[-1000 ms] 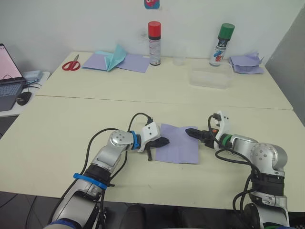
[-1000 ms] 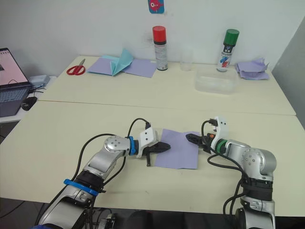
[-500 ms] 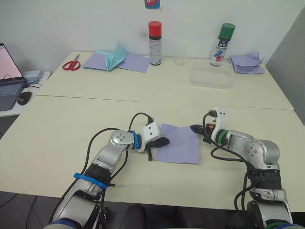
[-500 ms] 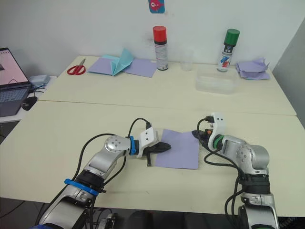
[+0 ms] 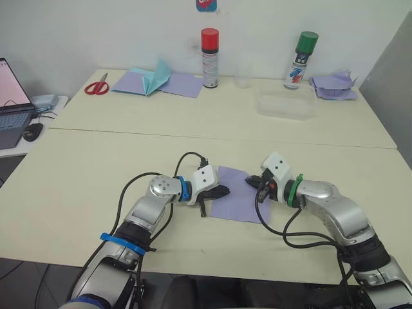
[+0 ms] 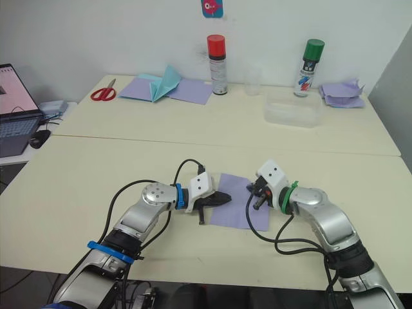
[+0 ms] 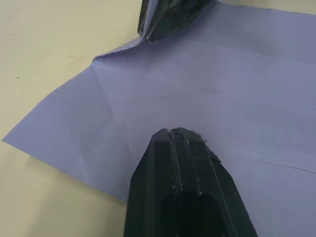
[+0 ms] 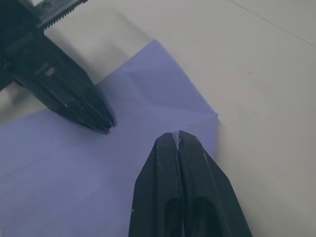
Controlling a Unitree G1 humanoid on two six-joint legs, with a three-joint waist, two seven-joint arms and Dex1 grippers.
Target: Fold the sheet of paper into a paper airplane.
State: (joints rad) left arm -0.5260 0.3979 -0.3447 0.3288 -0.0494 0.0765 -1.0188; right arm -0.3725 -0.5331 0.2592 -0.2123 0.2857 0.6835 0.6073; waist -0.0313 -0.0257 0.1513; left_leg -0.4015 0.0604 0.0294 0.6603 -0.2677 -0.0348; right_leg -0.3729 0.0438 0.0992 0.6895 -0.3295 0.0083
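Note that the right gripper (image 5: 252, 182) has swung inward onto the sheet of paper (image 5: 235, 199), lifting its right edge; expect the next fold. Both grippers' jaws are closed. The left gripper (image 5: 223, 190) pins the sheet's left edge to the table (image 5: 77, 174).

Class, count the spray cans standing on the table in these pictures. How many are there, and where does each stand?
2. The red-capped spray can stands at the far edge of the table near the middle; the green-capped spray can stands further right along that edge, behind the clear plastic container.
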